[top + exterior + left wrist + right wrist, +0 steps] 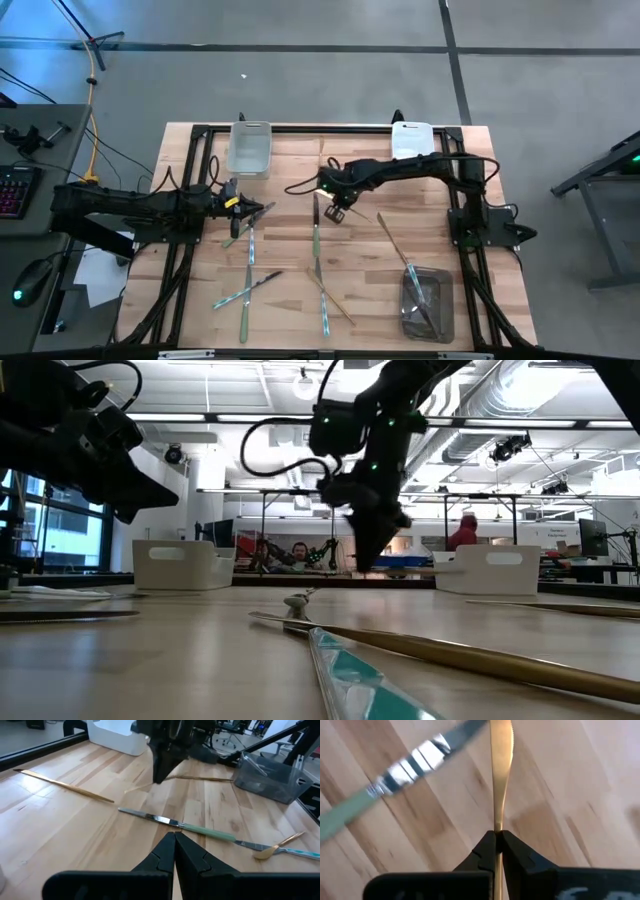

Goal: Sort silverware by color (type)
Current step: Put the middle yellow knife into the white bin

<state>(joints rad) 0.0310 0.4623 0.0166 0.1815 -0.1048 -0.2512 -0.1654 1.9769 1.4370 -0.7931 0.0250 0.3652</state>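
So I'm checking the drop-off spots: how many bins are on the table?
3: a clear bin at the far left edge, a white bin at the far right edge, and a dark clear bin near right, holding some silverware. None appear hidden.

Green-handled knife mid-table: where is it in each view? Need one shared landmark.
High view: green-handled knife at table centre.
Low view: cannot pick it out.
Left wrist view: mid-picture, crosswise ahead of the shut left gripper.
Right wrist view: upper left, slanting.
Landmark: right gripper, shut on a gold piece, beside the knife's blade.
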